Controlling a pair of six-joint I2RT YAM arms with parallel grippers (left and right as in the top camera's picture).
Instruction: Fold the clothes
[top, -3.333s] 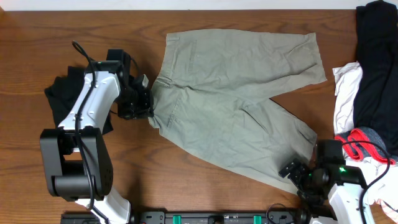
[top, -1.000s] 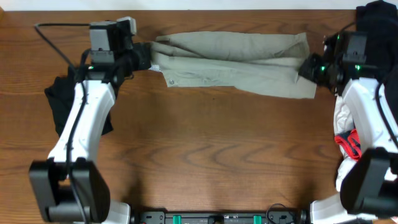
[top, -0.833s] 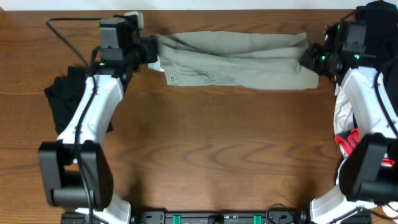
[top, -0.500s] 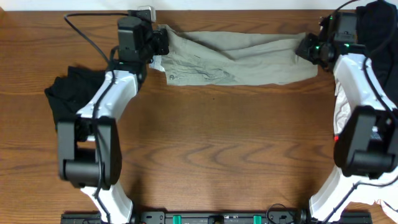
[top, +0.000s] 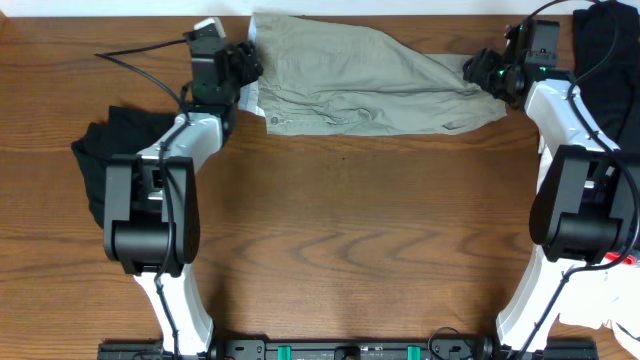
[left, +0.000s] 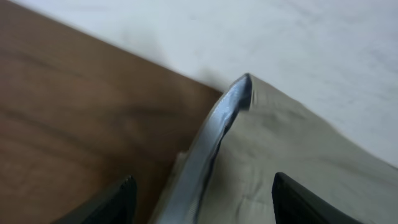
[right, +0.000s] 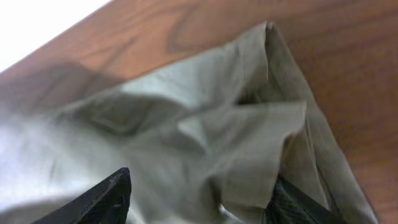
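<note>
**Position.** The khaki shorts (top: 370, 90) lie folded lengthwise along the far edge of the desk (top: 340, 240). The waistband end is at the left tool (top: 248, 64) and the leg-hem end is at the right tool (top: 472, 72). A black garment (top: 100, 165) lies beside the left arm, well apart from the shorts.

**Tool state.** In both wrist views the fingers stand wide apart, with cloth lying between and ahead of them. Neither tool is clamped on the fabric.

**Handling.** The shorts appear to be light, limp woven cloth with no stiffness.
- They will likely sag between two holds.
- The stacked layers may slide over one another.

**Where to take hold.**
- The seamed waistband corner is probably the firmest point.
- The leg hems are the next firmest.
- Each pinch should catch every layer at the fold edge.
</note>
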